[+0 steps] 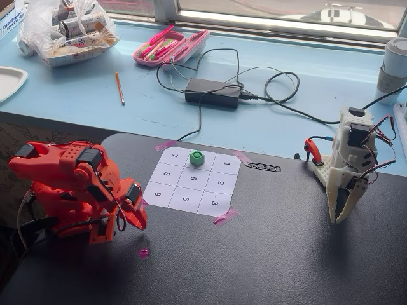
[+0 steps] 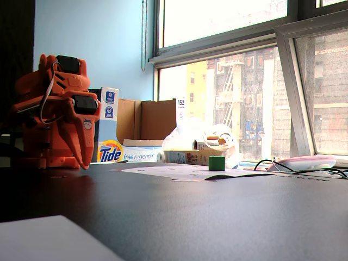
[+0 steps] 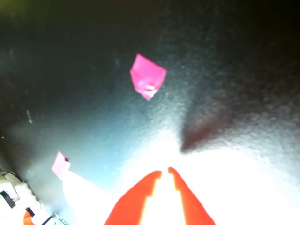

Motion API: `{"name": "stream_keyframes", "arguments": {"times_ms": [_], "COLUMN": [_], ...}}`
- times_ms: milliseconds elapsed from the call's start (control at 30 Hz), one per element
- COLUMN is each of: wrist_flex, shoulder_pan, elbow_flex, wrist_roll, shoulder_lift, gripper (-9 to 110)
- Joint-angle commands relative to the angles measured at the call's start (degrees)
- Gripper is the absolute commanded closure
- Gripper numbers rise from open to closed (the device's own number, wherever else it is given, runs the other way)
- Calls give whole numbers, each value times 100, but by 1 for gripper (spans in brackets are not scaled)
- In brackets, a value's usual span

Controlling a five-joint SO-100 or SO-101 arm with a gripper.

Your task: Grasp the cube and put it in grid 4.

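The tiny green cube (image 1: 197, 158) sits on grid 4 (image 1: 208, 160), the middle cell of the far row between cells 7 and 1, and hides the digit. The cube also shows in the low fixed view (image 2: 216, 163) on the paper sheet. My orange arm is folded at the left of the sheet. Its gripper (image 1: 138, 223) points down at the dark table, well apart from the cube. In the wrist view the gripper (image 3: 165, 171) is shut and empty, with its orange fingers (image 3: 136, 201) above bare table. The cube is out of the wrist view.
A pink tape scrap (image 1: 144, 252) lies on the table by my gripper and also shows in the wrist view (image 3: 147, 77). A white second arm (image 1: 348, 171) stands at the right. Cables and a power brick (image 1: 213, 92) lie behind the sheet.
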State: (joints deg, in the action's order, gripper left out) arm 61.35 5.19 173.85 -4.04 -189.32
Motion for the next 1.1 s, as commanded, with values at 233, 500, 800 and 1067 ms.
{"name": "stream_keyframes", "arguments": {"times_ms": [233,500,800,1067], "wrist_flex": [9,9,9,9], "shoulder_pan": [-44,-62,-79,-105], "elbow_flex": [35,35,35,35], "wrist_roll": [35,53,62,79], "shoulder_lift": [18,18,18,18], "gripper": [101,101,101,101]}}
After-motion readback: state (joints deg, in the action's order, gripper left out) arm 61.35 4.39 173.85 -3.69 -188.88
